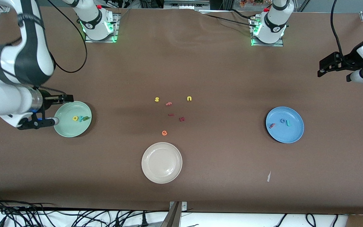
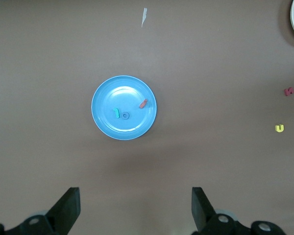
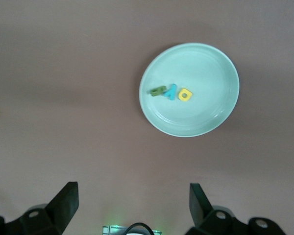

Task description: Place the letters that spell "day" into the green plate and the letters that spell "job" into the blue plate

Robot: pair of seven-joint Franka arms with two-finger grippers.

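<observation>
1. The letters look like light, soft foam: tiny and thin, lying flat. They should give a little under the fingers and could slide on a smooth plate. The best hold is likely a pinch across a letter's outer edges, coming straight down.
2. The green plate (image 1: 62, 130) sits toward the right arm's end of the table. In it lie the yellow d (image 1: 75, 118), the teal y (image 1: 81, 119) and the dark green a (image 1: 86, 118), close in a row, the y and a touching; the right wrist view shows the same three.
3. The blue plate (image 1: 290, 135) sits toward the left arm's end. It holds the salmon b (image 1: 272, 125), apart from the blue o (image 1: 283, 120) and the teal j (image 1: 288, 123), which lie just beside each other.
4. Judged from this, both words are in their plates and nothing is left to move.
5. The cream plate (image 1: 162, 162), nearest the front camera, is empty.
6. Stray letters lie on the table between the plates: a yellow s (image 1: 157, 99), a yellow u (image 1: 189, 98), an orange e (image 1: 164, 133), a dark red k (image 1: 182, 119) and two small reddish pieces too small to read.
7. The right gripper (image 1: 63, 109) hovers over the green plate's rim, fingers spread and holding nothing.
8. The left gripper (image 1: 323, 68) waits over bare table at its own end, also spread and empty.
</observation>
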